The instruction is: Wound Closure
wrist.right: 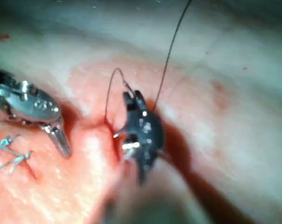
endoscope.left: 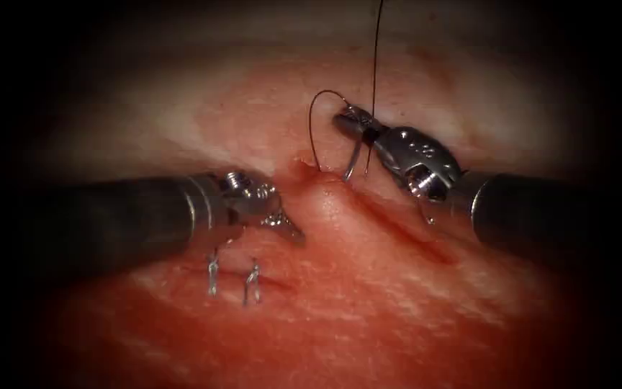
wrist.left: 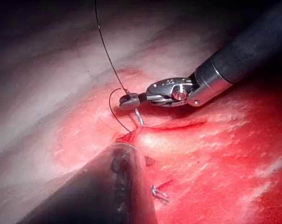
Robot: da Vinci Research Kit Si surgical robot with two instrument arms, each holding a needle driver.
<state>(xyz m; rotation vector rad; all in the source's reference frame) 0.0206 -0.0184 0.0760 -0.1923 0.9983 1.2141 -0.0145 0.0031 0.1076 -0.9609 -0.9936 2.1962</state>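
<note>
Tissue (endoscope.left: 368,288) rises in a ridge beside the cut (endoscope.left: 404,230). Left hand (endoscope.left: 282,225) hovers just left of the ridge. Right hand (endoscope.left: 354,122) is closed on the needle (endoscope.left: 314,130), near its tail, tip inside the ridge. Thread (endoscope.left: 376,57) leads upward. Likely mid-stitch; the tip needs support.

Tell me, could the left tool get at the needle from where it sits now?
Probably yes. The needle arcs up from the tissue at the cut's top end, held by the right tool. The left tool lies just left of the raised fold, nothing between but that ridge.
</note>
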